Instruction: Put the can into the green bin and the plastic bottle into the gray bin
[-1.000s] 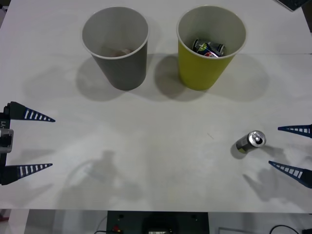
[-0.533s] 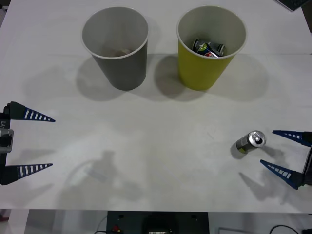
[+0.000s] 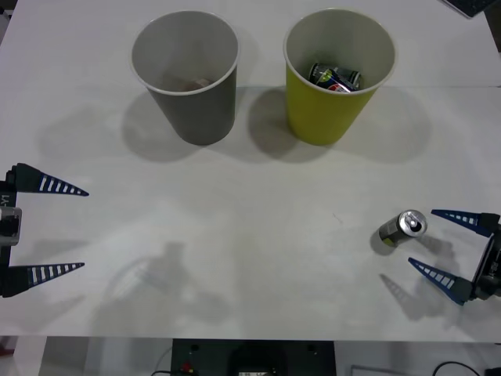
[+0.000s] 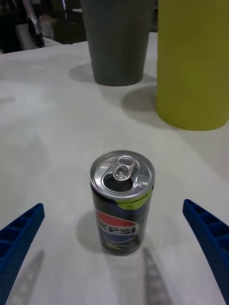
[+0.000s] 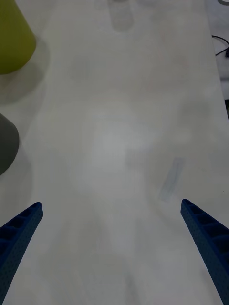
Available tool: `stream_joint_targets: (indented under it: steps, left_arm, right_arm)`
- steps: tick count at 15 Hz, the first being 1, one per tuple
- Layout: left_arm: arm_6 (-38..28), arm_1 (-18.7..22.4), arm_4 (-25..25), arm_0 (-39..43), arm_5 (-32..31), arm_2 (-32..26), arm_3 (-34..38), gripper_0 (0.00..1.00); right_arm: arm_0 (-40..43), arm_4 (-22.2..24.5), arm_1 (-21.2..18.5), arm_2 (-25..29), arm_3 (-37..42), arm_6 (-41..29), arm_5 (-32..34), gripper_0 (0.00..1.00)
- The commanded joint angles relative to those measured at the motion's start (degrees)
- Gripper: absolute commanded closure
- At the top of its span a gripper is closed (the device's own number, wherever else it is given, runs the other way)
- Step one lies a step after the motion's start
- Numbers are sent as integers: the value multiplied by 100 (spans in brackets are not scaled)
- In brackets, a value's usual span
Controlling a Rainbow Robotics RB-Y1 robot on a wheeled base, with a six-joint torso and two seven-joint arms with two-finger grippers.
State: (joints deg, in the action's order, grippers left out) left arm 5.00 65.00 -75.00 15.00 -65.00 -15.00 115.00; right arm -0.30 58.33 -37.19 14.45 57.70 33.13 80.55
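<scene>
The can (image 3: 402, 228) is seen standing upright on the white table (image 3: 258, 258) at the lower right of the front view, well apart from both bins. In the right wrist view the can (image 4: 122, 202) is shown with a silver top and pull tab, a dark body, a yellow-green patch under the rim and a Pepsi logo on its side.

The right gripper (image 3: 440, 245) is placed just to the right of the can in the front view, with its two blue ribbed fingers spread wide and pointed toward the can; nothing is held, and no contact with the can is seen. One fingertip lies level with the can's top, the other lower and a little to the left of it. In the right wrist view the fingers (image 4: 21, 238) are seen at the two lower corners, with the can between and ahead of them.

The green bin (image 3: 338, 74) is set upright at the upper right of centre, and a dark-blue Pepsi can (image 3: 335, 77) is seen lying inside it. The gray bin (image 3: 186, 74) is set upright just beside it, at the upper left of centre; something brownish is seen at its bottom, too unclear to name.

The left gripper (image 3: 66, 229) is held at the left edge of the front view, spread open and empty, well apart from every object.
</scene>
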Motion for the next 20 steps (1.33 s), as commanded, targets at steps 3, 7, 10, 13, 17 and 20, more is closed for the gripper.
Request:
stream_joint_targets:
  steps: [3, 7, 10, 13, 17, 20]
  left_arm:
    - [0, 0, 0, 0, 0, 0, 0, 0]
    - [0, 0, 0, 0, 0, 0, 0, 0]
    - [0, 0, 0, 0, 0, 0, 0, 0]
    - [0, 0, 0, 0, 0, 0, 0, 0]
    - [0, 0, 0, 0, 0, 0, 0, 0]
    - [0, 0, 0, 0, 0, 0, 0, 0]
  right_arm:
    - [-251, 3, 230, -56, -646, 712, -21, 0]
    - [-462, 3, 511, -56, -1016, 940, -65, 0]
    - [-506, 3, 687, -65, -1016, 1055, -259, 0]
    - [-550, 3, 872, -65, -1016, 1125, -417, 0]
    - [-594, 3, 1030, -74, -1016, 1195, -593, 0]
    - [-594, 3, 1030, -74, -1016, 1213, -601, 0]
